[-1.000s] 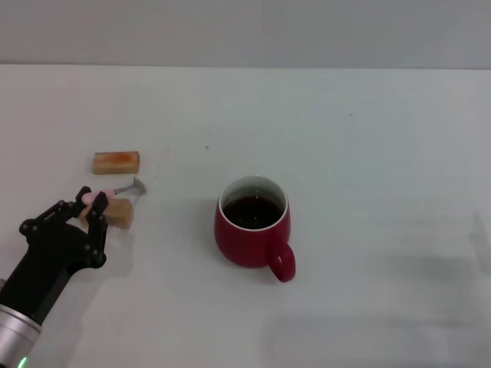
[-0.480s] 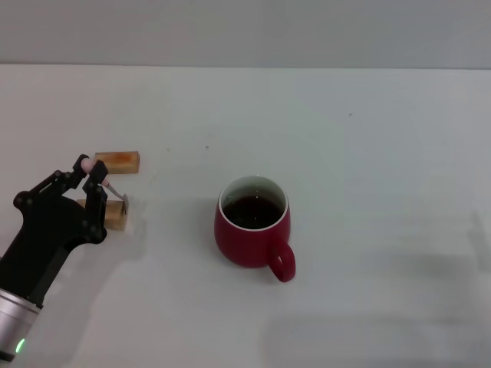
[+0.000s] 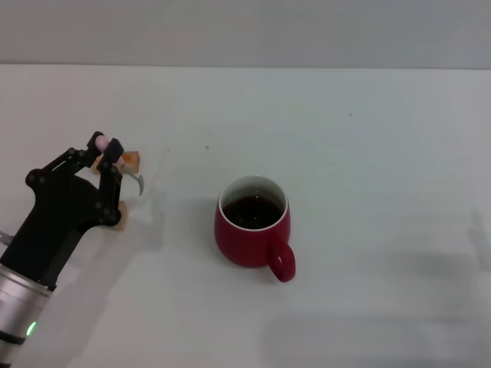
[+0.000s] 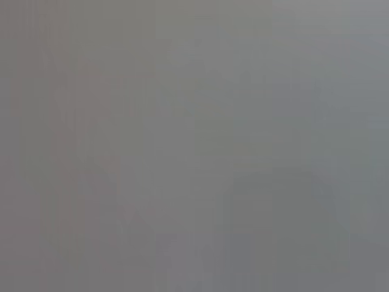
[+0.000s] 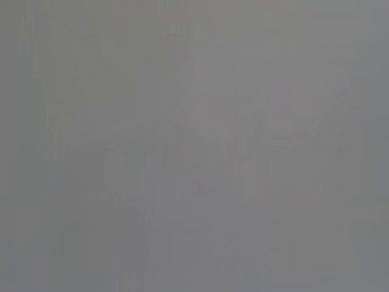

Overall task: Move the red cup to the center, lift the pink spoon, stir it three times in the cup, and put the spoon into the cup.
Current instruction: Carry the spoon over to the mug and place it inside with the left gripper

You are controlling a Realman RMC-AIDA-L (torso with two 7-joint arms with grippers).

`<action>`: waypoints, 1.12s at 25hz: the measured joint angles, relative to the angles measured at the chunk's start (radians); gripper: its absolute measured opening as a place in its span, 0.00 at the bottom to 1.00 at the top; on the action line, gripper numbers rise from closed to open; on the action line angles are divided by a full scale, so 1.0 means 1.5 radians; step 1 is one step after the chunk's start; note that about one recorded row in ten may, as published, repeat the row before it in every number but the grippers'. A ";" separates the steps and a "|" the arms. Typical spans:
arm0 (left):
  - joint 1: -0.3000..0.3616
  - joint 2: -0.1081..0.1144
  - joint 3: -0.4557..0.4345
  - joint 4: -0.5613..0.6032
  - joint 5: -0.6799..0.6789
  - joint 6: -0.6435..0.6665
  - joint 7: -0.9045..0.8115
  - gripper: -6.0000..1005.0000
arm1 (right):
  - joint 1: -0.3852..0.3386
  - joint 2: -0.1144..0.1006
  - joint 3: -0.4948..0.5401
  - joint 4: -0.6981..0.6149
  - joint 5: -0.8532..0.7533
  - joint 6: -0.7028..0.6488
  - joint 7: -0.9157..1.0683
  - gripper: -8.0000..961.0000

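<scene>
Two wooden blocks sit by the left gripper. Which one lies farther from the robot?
The orange-topped wooden block, peeking out just behind the left gripper that holds the pink spoon. The other block is nearer the robot, mostly hidden under the gripper.

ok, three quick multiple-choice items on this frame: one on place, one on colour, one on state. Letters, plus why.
1. Where is the red cup relative to the left claw?
A. to the claw's right, apart from it
B. under the claw
C. to the claw's left

2. What colour is the cup's inner wall?
A. black
B. white
C. red

3. What state is the pink spoon in?
A. lying flat on the table
B. standing in the cup
C. pinched in the left claw, bowl hanging down

Answers:
1 A, the head view shows bare table between claw and cup.
2 B, a white band rings the dark liquid.
3 C, the pink handle sits between the claw's fingers and the grey bowl curves down above the table.

The right claw is not in view.
</scene>
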 joint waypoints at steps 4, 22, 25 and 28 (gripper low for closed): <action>-0.010 0.001 0.000 0.007 0.017 0.003 -0.003 0.15 | 0.001 0.000 0.003 -0.001 0.002 0.001 0.000 0.77; -0.014 0.003 0.000 0.025 0.055 0.062 -0.023 0.15 | -0.003 0.000 0.015 -0.017 0.006 0.011 0.000 0.77; -0.014 0.003 -0.002 0.025 0.071 0.064 -0.023 0.15 | -0.005 -0.001 0.023 -0.018 0.006 0.011 0.000 0.77; -0.014 0.003 -0.003 0.027 0.085 0.065 -0.025 0.15 | -0.007 -0.001 0.030 -0.022 0.006 0.011 0.000 0.77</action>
